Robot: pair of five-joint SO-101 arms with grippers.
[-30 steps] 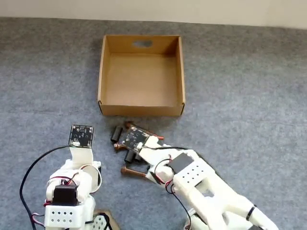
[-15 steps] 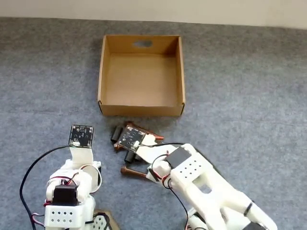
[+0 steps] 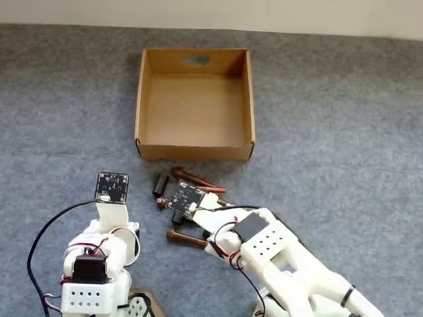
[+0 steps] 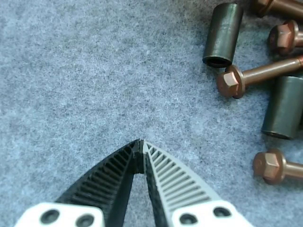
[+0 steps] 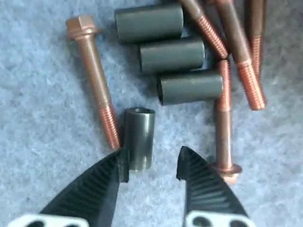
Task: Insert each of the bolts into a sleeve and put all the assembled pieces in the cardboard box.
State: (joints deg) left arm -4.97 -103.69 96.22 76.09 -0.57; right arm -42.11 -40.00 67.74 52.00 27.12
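- Cardboard box (image 3: 195, 152): sits open side up on the grey desk (image 3: 344, 132), on the far side from both arms.
- Bolts (image 3: 198, 178) + sleeves (image 3: 159, 185): loose heap on the desk, just in front of the box's near wall.
- Right end effector (image 5: 151, 163): over that heap, close to the box's near wall. Fingers spread wide, nothing gripped.
- One sleeve (image 5: 139, 137) lies flat w/ its end btwn the fingertips, right beside one finger (image 5: 106, 182); can't tell if touching. Clear gap to the other finger.
- Three more sleeves (image 5: 172, 54) lie side by side just past it, touching each other.
- Long bolt (image 5: 94, 80) lies alongside the lone sleeve; crossed bolts (image 5: 222, 127) on its other side.
- Left end effector (image 4: 141, 146): low over bare desk, left of the heap and farther from the box than it. Fingertips pressed together, holding nothing.
- Single bolt (image 3: 185, 238): apart from the heap, farther from the box, next to the right arm (image 3: 264, 244).
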